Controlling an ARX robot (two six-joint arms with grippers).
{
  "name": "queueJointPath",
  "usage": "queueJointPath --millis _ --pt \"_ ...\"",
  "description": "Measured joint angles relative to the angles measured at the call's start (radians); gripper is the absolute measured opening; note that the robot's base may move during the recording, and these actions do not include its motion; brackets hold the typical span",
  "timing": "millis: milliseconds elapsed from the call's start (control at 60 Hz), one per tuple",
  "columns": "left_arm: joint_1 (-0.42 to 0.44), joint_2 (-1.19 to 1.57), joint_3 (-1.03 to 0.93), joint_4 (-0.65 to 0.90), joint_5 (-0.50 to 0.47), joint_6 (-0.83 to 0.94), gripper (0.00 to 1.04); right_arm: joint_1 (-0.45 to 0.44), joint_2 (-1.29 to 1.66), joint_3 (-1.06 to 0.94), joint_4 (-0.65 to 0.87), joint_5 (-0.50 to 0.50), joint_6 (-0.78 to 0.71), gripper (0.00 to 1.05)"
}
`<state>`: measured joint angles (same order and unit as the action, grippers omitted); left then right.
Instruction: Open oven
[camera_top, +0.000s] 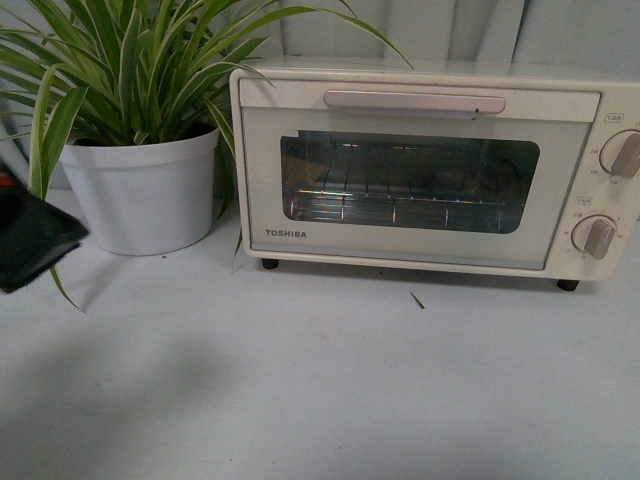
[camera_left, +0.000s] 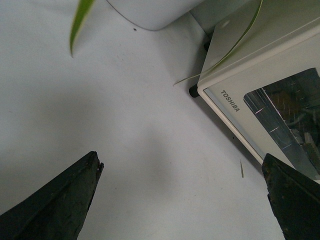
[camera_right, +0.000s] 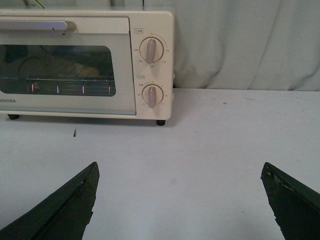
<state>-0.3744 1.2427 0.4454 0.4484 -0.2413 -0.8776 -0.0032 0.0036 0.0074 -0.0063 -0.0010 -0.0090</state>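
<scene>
While the oven (camera_top: 420, 170) is sitting shut at the back of the white table (camera_top: 300, 400), just right of the potted plant (camera_top: 143, 190), neither arm is touching it. Its right edge is running out of the front view, clipping the upper knob (camera_top: 627, 154). The lower knob (camera_top: 599, 237) is showing whole, though the markings round both are too small to read. The bar handle (camera_top: 413, 101) is lying across the top of the door, and glare on the glass is blurring the wire rack (camera_top: 395, 205) behind it. The left gripper (camera_left: 182, 200) is hanging over bare table near the oven's front left corner, jaws spread wide; the front view is catching it only as a dark blur at the edge. The right gripper (camera_right: 180, 200) is gaping too, well back from the knob side, holding nothing.
</scene>
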Motion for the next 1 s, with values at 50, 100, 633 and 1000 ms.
queueJointPath --millis 50,100,633,1000 --pt "-0.009 0.061 0.024 0.031 0.011 -0.024 0.98 0.000 0.000 0.000 0.000 0.000 0.000 0.95" --pt "-0.018 0.104 0.045 0.056 0.019 -0.047 0.98 0.000 0.000 0.000 0.000 0.000 0.000 0.95" --pt "-0.142 0.431 0.254 0.124 0.012 -0.245 0.98 0.000 0.000 0.000 0.000 0.000 0.000 0.95" --pt "-0.167 0.512 0.289 0.125 0.007 -0.330 0.98 0.000 0.000 0.000 0.000 0.000 0.000 0.95"
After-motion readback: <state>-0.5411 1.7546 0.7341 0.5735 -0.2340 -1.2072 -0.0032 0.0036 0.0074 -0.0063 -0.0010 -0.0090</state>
